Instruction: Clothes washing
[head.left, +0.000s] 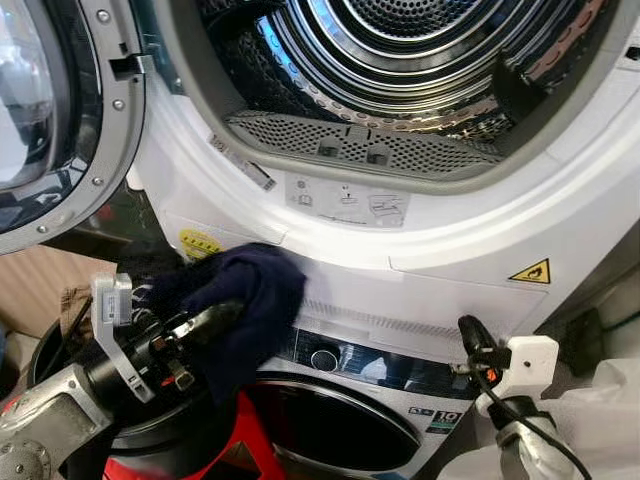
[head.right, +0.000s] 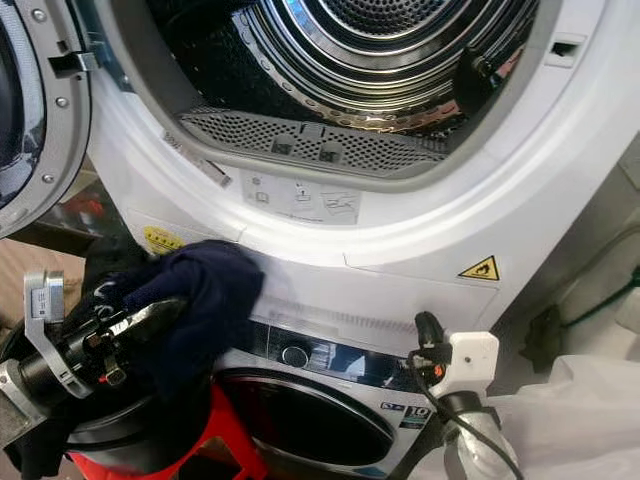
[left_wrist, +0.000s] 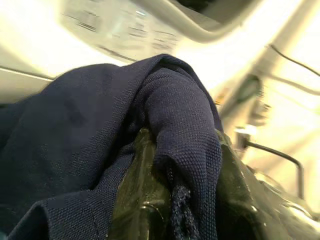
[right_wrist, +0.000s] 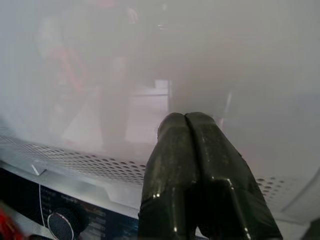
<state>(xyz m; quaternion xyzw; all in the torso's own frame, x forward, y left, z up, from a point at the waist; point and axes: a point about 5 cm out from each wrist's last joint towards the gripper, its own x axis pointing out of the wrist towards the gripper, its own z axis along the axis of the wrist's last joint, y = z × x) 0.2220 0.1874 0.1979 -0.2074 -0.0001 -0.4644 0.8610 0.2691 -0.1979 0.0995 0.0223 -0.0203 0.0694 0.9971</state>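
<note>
A dark navy garment (head.left: 245, 300) hangs bunched in my left gripper (head.left: 222, 312), which is shut on it at the lower left, just below the rim of the upper machine's opening. In the left wrist view the navy cloth (left_wrist: 100, 150) is pinched between the two black fingers (left_wrist: 145, 200). The open steel drum (head.left: 400, 50) of the upper machine gapes above, with its perforated lint grille (head.left: 350, 145) at the front lip. My right gripper (head.left: 470, 335) stands at the lower right, shut and holding nothing, close to the white front panel (right_wrist: 150, 75).
The round door (head.left: 50, 120) of the upper machine stands swung open at the left. Below sits a second machine with a control knob (head.left: 323, 360) and dark glass door (head.left: 330, 420). A red basket (head.left: 230, 450) and black tub are at the lower left.
</note>
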